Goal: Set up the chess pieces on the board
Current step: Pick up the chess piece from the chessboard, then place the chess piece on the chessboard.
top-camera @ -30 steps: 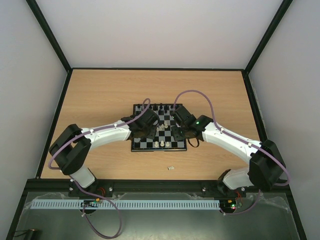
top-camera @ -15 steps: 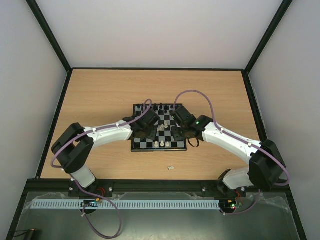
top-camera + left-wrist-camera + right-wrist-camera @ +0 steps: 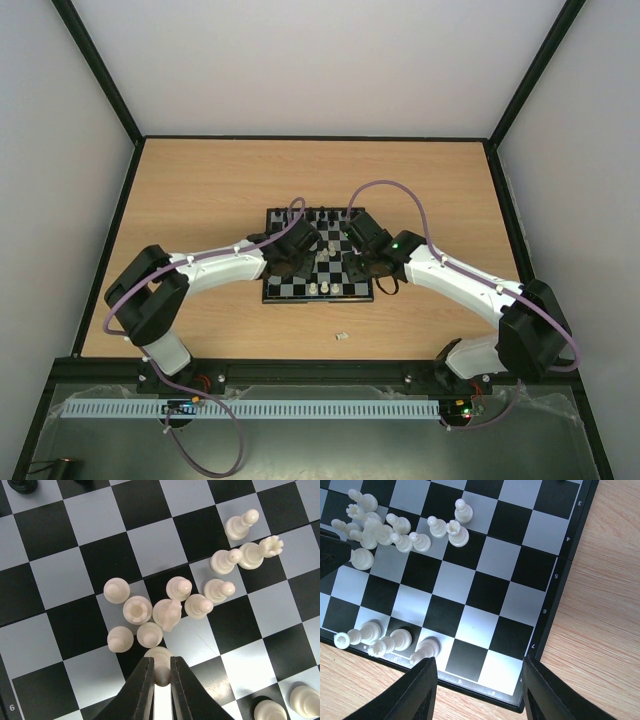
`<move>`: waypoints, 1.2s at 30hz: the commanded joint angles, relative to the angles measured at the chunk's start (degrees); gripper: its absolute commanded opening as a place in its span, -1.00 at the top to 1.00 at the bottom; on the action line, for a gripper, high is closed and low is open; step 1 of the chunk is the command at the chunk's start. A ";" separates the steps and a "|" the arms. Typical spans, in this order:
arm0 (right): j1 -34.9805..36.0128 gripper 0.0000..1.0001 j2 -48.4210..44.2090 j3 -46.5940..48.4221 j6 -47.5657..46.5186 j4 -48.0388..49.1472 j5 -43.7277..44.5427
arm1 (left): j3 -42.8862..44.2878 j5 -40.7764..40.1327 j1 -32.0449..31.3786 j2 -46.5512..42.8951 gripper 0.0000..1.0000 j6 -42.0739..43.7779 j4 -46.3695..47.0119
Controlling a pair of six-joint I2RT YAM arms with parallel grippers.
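Wooden table (image 3: 200,180), with the board (image 3: 350,287) lying flat about mid-table, a bit nearer the arm bases than the back wall. The left arm (image 3: 215,268) and right arm (image 3: 455,280) both reach in over it from their own sides.

The board is black and pale grey squares with a thin black border.

The right gripper (image 3: 479,661) hangs over the board's edge by the 6 and 7 marks. Its jaws are spread wide and there's nothing in them.

The left gripper (image 3: 161,666) is down over the middle squares, jaws almost together, pinching one cream piece (image 3: 159,655). Probably a pawn, but it's half hidden so I can't say for sure.

Just beyond it is a jumble of cream-white pieces (image 3: 170,612) crowded over a few central squares, several of them touching. Three more cream ones (image 3: 396,640) stand side by side on the edge row. The black pieces (image 3: 320,213) sit along the far row.
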 commanded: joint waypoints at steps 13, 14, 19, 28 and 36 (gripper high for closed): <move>-0.22 0.05 -1.56 -0.94 -0.47 -1.19 -0.36 | -1.38 -2.46 -1.80 -5.27 0.95 -1.73 -4.84; -0.20 0.05 -1.65 -0.97 -0.48 -1.19 -0.53 | -1.58 -2.45 -1.99 -5.65 0.95 -1.94 -5.05; -0.26 0.06 -1.79 -0.92 -0.48 -1.28 -0.33 | -2.38 -2.34 -3.11 -6.96 0.95 -2.84 -5.93; -0.27 0.06 -2.03 -0.93 -0.37 -1.40 0.00 | -5.27 -2.06 -5.25 -8.60 0.94 -5.34 -5.98; -0.20 0.06 -1.75 -0.80 -0.56 -1.46 -0.11 | -5.92 -1.64 -6.68 -8.86 0.94 -6.53 -5.60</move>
